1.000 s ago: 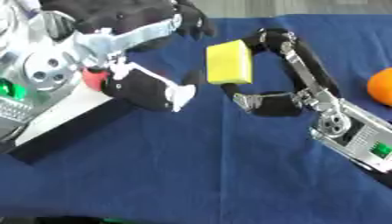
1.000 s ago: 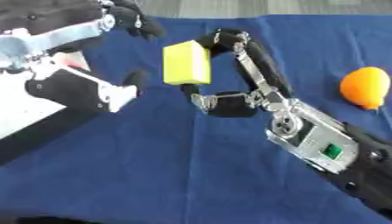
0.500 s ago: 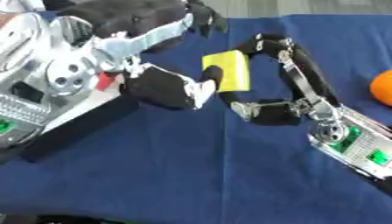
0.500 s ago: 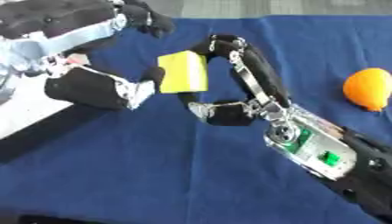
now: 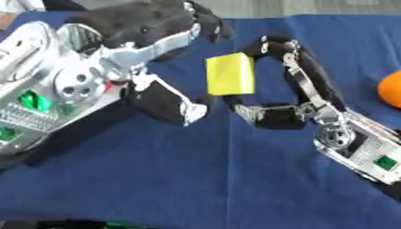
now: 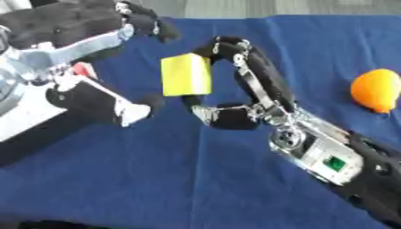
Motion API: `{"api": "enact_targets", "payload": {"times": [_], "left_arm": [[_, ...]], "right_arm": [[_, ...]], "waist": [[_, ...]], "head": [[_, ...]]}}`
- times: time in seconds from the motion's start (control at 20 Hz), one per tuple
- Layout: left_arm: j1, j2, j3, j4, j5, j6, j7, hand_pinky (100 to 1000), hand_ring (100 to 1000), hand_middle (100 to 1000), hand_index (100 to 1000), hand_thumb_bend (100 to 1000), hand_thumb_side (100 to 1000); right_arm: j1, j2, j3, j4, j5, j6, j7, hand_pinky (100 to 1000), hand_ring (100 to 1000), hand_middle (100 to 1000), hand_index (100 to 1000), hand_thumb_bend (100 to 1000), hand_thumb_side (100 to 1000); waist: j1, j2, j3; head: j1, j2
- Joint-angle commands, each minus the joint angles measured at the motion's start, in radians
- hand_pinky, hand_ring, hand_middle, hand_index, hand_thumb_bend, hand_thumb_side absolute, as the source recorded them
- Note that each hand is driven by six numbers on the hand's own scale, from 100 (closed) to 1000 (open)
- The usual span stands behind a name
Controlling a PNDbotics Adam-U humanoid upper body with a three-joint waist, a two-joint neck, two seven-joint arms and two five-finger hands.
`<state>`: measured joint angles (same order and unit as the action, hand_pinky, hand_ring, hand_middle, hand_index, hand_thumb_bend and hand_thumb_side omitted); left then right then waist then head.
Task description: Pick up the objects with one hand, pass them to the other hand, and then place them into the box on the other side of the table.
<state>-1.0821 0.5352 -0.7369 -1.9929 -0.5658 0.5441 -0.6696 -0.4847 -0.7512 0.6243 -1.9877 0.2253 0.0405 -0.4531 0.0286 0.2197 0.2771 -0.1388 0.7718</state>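
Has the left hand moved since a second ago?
Yes. The left hand has come rightward, away from the box toward the yellow sponge in the right hand.

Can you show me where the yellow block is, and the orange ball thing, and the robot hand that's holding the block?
yellow block (image 6: 186,74), right eye view, middle of its yellow face.
orange round thing (image 6: 375,89), right eye view, middle of its surface.
right hand (image 6: 227,118), right eye view, on the black thumb under the block.
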Motion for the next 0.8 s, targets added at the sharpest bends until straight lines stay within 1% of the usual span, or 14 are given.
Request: {"api": "enact_targets", "payload": {"times": [0.05, 0.2, 0.45, 0.6, 0.65, 0.7, 0.8], "left_arm": [[-0.013, 0.007, 0.008, -0.007, -0.015, 0.057, -0.087, 1000, 881, 796, 931, 342, 296], [-0.013, 0.007, 0.005, -0.007, -0.030, 0.052, -0.097, 1000, 884, 800, 934, 360, 305], [-0.012, 0.001, -0.006, -0.007, -0.073, 0.062, -0.118, 1000, 886, 803, 935, 392, 323], [-0.011, -0.006, -0.005, -0.007, -0.104, 0.072, -0.118, 1000, 887, 804, 936, 401, 327], [-0.010, -0.008, -0.005, -0.007, -0.114, 0.076, -0.116, 1000, 885, 804, 936, 395, 335], [-0.009, -0.012, -0.004, -0.007, -0.125, 0.081, -0.113, 1000, 885, 802, 936, 402, 324], [-0.008, -0.018, -0.006, -0.007, -0.145, 0.091, -0.107, 1000, 884, 801, 936, 406, 324]], "right_arm": [[-0.018, -0.012, -0.014, -0.012, 0.013, -0.004, -0.010, 689, 592, 517, 567, 204, 100], [-0.020, -0.011, -0.016, -0.012, 0.019, -0.008, -0.014, 689, 592, 516, 566, 205, 100], [-0.028, -0.007, -0.016, -0.012, 0.035, -0.004, -0.023, 686, 592, 516, 566, 207, 100], [-0.031, -0.005, -0.014, -0.012, 0.039, 0.006, -0.034, 683, 591, 515, 566, 208, 100], [-0.032, -0.003, -0.012, -0.012, 0.039, 0.009, -0.035, 680, 590, 515, 566, 223, 100], [-0.033, -0.001, -0.010, -0.012, 0.039, 0.012, -0.036, 679, 590, 515, 566, 210, 100], [-0.034, 0.002, -0.007, -0.012, 0.039, 0.016, -0.037, 678, 590, 515, 566, 212, 100]], "waist": [[0.013, -0.013, -0.002], [0.015, -0.012, -0.003], [0.019, -0.011, -0.006], [0.020, -0.010, -0.007], [0.020, -0.010, -0.008], [0.020, -0.010, -0.008], [0.021, -0.009, -0.008]], "head": [[-0.003, -0.002], [0.000, -0.002], [0.003, -0.002], [0.004, -0.002], [0.004, -0.002], [0.003, -0.002], [0.002, -0.002]]}}
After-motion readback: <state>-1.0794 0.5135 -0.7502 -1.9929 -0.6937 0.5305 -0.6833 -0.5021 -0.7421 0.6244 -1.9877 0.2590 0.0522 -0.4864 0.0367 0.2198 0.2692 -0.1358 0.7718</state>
